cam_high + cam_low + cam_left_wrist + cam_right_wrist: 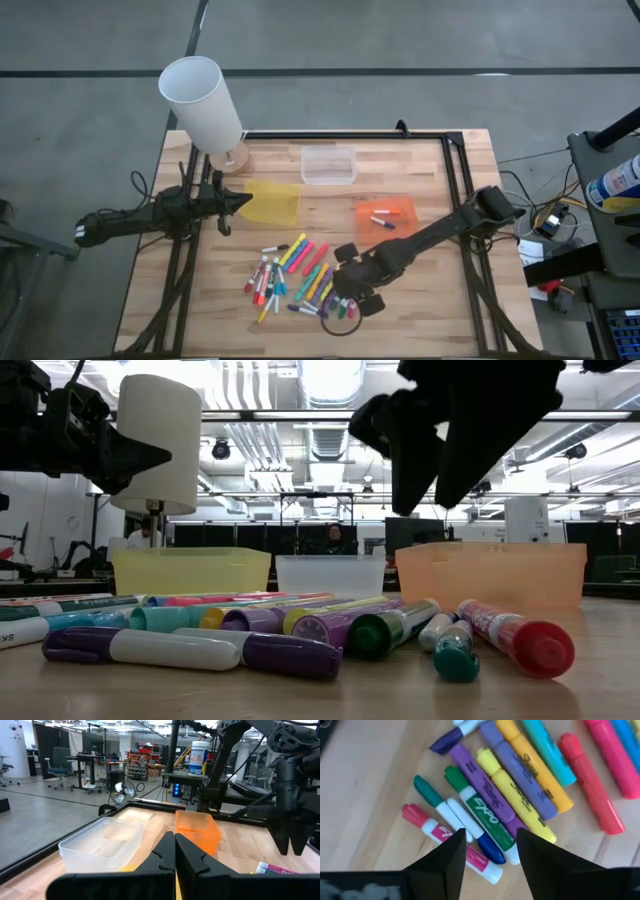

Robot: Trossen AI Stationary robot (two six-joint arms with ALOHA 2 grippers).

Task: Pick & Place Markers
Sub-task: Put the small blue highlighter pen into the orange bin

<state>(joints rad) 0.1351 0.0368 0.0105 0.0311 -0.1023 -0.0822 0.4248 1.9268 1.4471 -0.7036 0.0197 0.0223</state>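
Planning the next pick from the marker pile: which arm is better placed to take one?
The right. Its claw hangs open directly above the markers, fingers straddling a green Expo marker. The left claw is shut, away from the pile by the yellow tray.

Grey floor (90, 120) w/ dark seams. Open lab beyond: ceiling ducts (330, 435), strip lights (250, 415), black desks (95, 762), blue chair (60, 762), white wall (15, 745).
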